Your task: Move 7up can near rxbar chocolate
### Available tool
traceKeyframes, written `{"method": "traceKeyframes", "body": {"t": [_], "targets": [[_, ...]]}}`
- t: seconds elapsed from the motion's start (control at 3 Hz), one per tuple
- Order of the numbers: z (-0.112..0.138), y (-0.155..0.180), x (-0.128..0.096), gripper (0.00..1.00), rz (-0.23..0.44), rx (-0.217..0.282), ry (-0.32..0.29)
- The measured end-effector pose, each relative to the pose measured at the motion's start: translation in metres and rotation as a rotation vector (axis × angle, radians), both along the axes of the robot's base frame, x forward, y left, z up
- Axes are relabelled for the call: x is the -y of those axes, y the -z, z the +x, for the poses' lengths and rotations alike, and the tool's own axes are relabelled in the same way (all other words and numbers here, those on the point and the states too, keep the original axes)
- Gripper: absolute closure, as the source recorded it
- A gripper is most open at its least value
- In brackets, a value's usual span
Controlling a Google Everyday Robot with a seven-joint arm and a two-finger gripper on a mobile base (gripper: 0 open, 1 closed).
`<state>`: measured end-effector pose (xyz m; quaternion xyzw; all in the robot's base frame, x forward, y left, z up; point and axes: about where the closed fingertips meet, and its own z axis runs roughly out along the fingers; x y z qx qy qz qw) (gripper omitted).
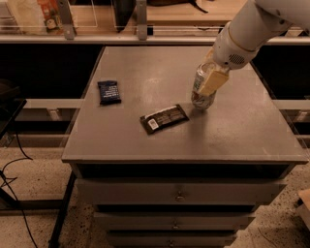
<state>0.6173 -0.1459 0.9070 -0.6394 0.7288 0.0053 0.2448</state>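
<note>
Grey desk [232, 140] with drawers [179, 193] stands on a speckled floor [34, 218], with dark cables [10, 177] trailing at the left. Behind it runs a wooden shelf [174, 22] holding clear containers [29, 12] whose contents are hard to make out. Right of centre on the desk, the 7up can [202, 100] is tilted, in the robot's opening hand [207, 86]. A tan finger [215, 81] covers much of its side. Whether its base touches the desk is unclear. The rxbar chocolate [163, 118] lies just beside it, to the left. A blue wrapped bar [109, 92] lies well apart, further left. The white arm [252, 29] is cut off at the top edge.
</note>
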Motion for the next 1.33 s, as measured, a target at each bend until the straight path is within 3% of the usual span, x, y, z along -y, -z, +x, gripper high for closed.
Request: {"method": "traceKeyframes", "body": {"t": [0.67,1.0,1.33], "targets": [[0.0034,0.0131,-0.0172,0.12,0.001,-0.013,-0.031],[0.0061,0.0154,-0.0199,0.00,-0.023,-0.004,-0.038],[0.0061,0.0155,-0.0199,0.00,-0.023,-0.004,-0.038]]}}
